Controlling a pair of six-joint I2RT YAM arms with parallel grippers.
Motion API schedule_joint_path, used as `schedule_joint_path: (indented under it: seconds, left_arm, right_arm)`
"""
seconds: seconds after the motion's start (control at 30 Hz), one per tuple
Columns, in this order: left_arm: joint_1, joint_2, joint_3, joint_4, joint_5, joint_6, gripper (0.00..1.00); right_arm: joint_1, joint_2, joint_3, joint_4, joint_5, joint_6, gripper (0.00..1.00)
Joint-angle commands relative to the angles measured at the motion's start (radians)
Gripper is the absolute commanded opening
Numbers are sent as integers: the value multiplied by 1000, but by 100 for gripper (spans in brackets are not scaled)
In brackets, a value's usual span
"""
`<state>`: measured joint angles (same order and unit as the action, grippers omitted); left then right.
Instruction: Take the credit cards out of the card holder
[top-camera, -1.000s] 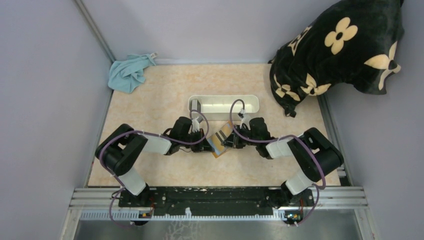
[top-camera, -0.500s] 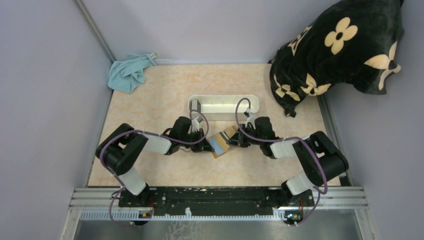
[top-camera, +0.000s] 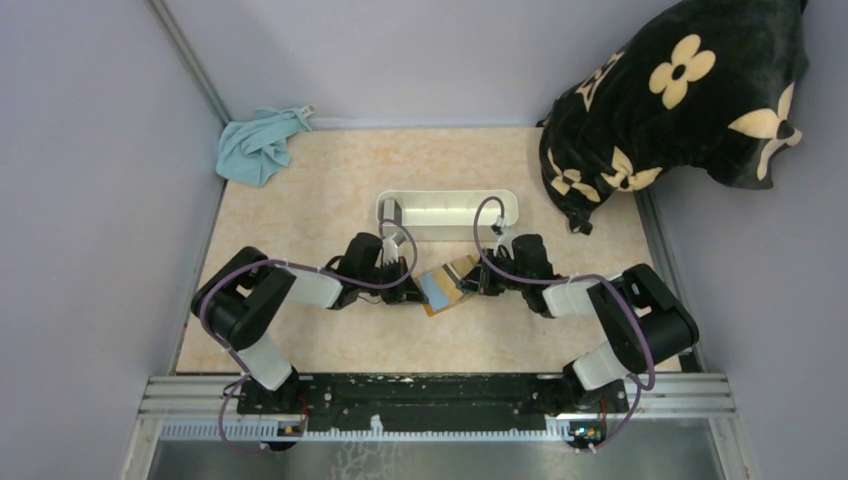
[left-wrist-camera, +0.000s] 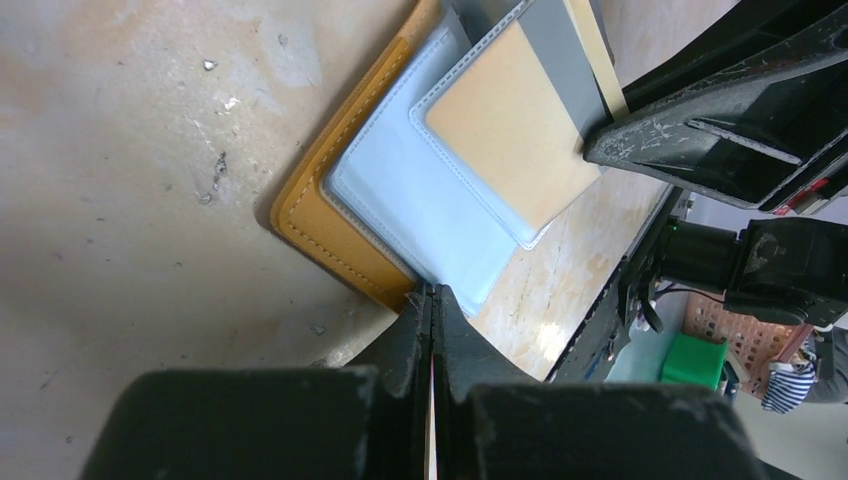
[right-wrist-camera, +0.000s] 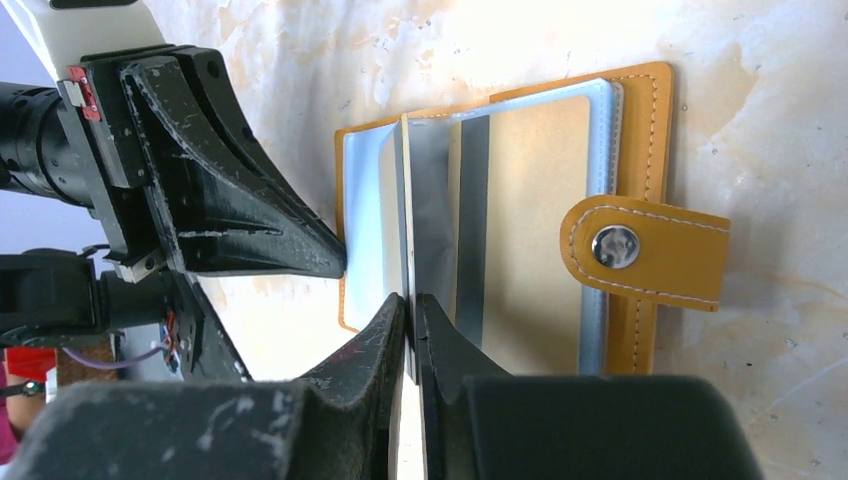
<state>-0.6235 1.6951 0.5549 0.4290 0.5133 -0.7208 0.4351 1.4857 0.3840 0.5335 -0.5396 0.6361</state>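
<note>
The card holder (top-camera: 446, 285), orange-brown, lies open on the table (top-camera: 300, 220) at the centre of the top view, just below the white tray (top-camera: 450, 193) and between both grippers. Your left gripper (left-wrist-camera: 432, 300) has its fingers pressed together on the holder's edge, where a pale blue sleeve (left-wrist-camera: 420, 205) meets the leather. Your right gripper (right-wrist-camera: 410, 312) is clamped on a thin credit card (right-wrist-camera: 406, 200), seen edge-on above the sleeves; whether it is free of its pocket cannot be told. A tan-gold card (right-wrist-camera: 535, 200) with a dark stripe lies flat in a sleeve. The snap strap (right-wrist-camera: 640, 250) folds over the holder's right edge. A blue cloth (top-camera: 258, 145) lies upper left and a patterned pillow (top-camera: 680, 100) upper right.
</note>
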Motion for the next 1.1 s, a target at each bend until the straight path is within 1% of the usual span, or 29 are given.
schedule_joint_path:
  seconds: [0.0,0.03,0.13,0.2,0.27,0.33,0.57,0.7,0.87,1.07]
  left_arm:
    - [30,41,-52,-153,-129,80,0]
    - [32,39,-52,-156,-130,82,0]
    - [37,34,-53,-163,-131,88,0]
    - [39,32,-53,-164,-131,90,0]
    - [40,32,-52,-165,-130,90,0]
    - [41,34,-51,-162,-126,90,0]
    - [45,27,-33,-195,-140,114,0]
    - [70,18,-9,-250,-140,159,0]
    - [101,-1,13,-300,-159,192,0]
    - [103,-4,44,-329,-156,200,0]
  right_arm:
    - [-21,-41,-10,29,21,-25,10]
    - [-24,-42,-12,25,24,-27,11]
    - [-33,-46,-20,27,24,-26,23]
    - [-33,-45,-22,28,23,-26,26]
    - [-33,-43,-25,32,17,-26,26]
    - [-33,-40,-30,50,6,-18,24]
    - [-33,-2,-35,125,-41,17,24]
    - [-33,37,-2,127,-51,8,27]
    - [-33,91,65,75,-43,-39,28]
    - [-28,152,99,146,-89,2,30]
